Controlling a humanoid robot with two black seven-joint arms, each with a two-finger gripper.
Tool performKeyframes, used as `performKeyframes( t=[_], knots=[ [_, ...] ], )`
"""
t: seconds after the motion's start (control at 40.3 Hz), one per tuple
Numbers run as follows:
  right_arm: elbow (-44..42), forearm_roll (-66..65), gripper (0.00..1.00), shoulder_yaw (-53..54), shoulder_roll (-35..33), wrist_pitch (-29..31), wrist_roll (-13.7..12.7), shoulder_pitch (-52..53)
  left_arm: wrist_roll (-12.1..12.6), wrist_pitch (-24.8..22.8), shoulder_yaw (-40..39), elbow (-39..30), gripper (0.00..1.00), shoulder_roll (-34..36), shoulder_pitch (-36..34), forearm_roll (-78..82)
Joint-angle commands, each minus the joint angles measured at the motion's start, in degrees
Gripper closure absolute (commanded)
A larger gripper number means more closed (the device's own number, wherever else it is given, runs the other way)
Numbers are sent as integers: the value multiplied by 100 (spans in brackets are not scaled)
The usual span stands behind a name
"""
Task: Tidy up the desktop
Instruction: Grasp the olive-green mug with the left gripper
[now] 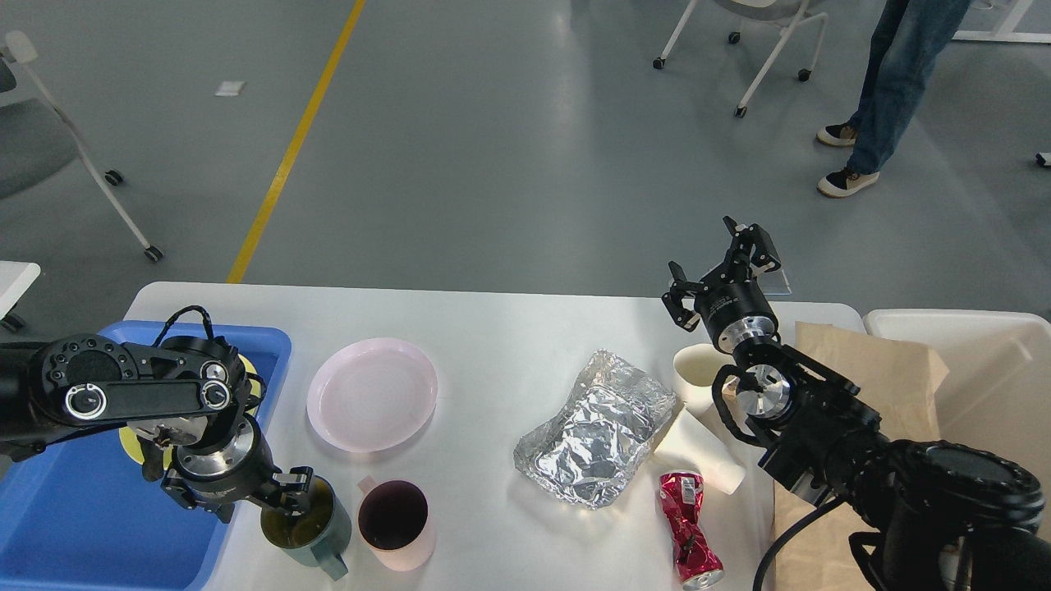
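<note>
Since the left gripper [297, 490] sits right at the rim of the dark green mug [308, 525], one finger seemingly dipped inside, I'd guess it's pinching the wall to lift it, though I honestly can't tell if it's clamped. The blue tray [74, 509] is immediately left, so that's a short hop. The mug stands near the front edge of the white desktop [493, 345], touching or nearly touching the pink mug [396, 525], so not much slack there. The right gripper [722, 275] hangs spread open, holding nothing, over the far right corner. Below it, paper cups [698, 410], crumpled foil [595, 427] and a crushed red can [688, 529] crowd together. The pink plate [372, 394] has clear space around it.
</note>
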Motion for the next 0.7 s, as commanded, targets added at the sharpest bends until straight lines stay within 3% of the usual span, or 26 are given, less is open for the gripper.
performKeyframes(
  t=[0.0, 0.671],
  knots=[
    [-2, 0, 0, 0, 0, 0, 0, 0, 9, -11, -9, 44, 32, 0, 21, 3],
    [-2, 0, 0, 0, -8, 0, 0, 0, 9, -187, -26, 202, 72, -9, 153, 3]
  ],
)
